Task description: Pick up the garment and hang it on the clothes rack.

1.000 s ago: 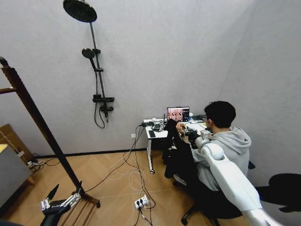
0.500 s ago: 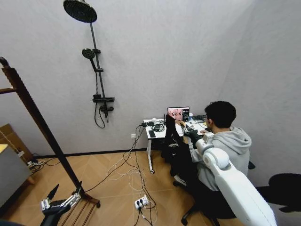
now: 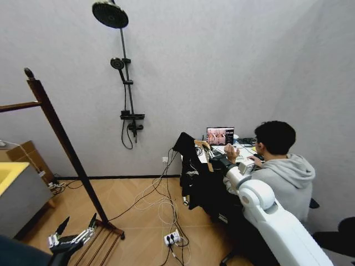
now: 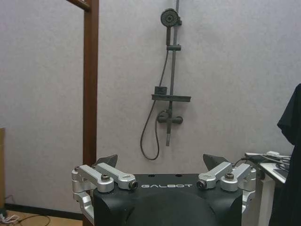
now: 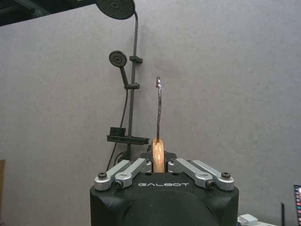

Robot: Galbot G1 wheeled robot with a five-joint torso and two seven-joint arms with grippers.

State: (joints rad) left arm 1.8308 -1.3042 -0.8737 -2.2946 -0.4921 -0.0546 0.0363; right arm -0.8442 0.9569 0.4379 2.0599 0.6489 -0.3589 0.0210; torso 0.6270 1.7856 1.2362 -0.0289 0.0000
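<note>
You had one rack (image 3: pixel 61 138) standing at left, one garment (image 3: pixel 194 177) hanging mid-room by its hanger (image 5: pixel 158 156) clamped in your right gripper (image 5: pixel 159 165), and your left gripper (image 4: pixel 160 165) low, fingers spread, holding nothing.

clothes rack (image 3: pixel 61 138) rail cut off at left edge; garment (image 3: pixel 194 177) hem blending into dark chair

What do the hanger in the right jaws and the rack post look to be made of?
Hanger: light, smooth wood, pale grain colour, with a thin shiny metal hook. Clothes rack post: dark reddish-brown wood, apparently stained or varnished. The right gripper is clamped on the hanger.
</note>
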